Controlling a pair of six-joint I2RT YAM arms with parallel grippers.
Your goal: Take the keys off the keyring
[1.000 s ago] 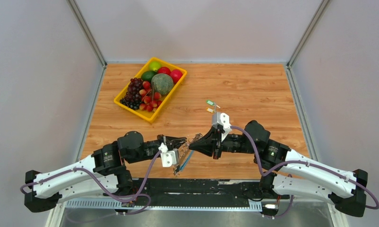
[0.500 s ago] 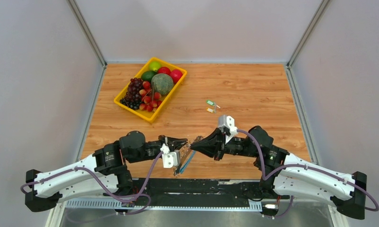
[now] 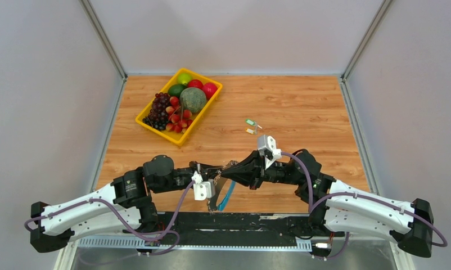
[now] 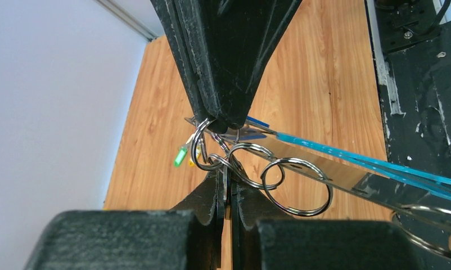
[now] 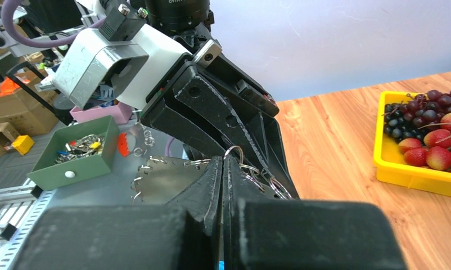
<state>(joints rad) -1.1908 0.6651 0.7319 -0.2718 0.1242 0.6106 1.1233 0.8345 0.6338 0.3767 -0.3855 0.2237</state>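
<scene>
The keyring, a silvery jagged loop [image 5: 158, 179] with a light-blue strip [image 3: 227, 197], hangs between both grippers above the table's near edge. Several small silver split rings [image 4: 293, 188] hang from it. My left gripper [image 4: 226, 173] is shut on a thin part of it among the rings. My right gripper [image 5: 221, 160] is shut on one small ring [image 5: 234, 151], tip to tip with the left one [image 3: 216, 170]. A green-headed key [image 3: 249, 121] and an orange-headed key [image 3: 249, 131] lie loose on the table beyond the right gripper [image 3: 224, 174]. Black and blue keys are not in view.
A yellow fruit tray [image 3: 145, 122] with grapes, strawberries and round fruit stands at the back left. The black rail [image 3: 240, 220] at the table's near edge lies just under the hanging keyring. A green parts box [image 5: 71, 169] sits off the table.
My right gripper has barely moved and still meets the left gripper at the rings. The hanging keyring has shifted slightly right. The left arm has barely moved.
</scene>
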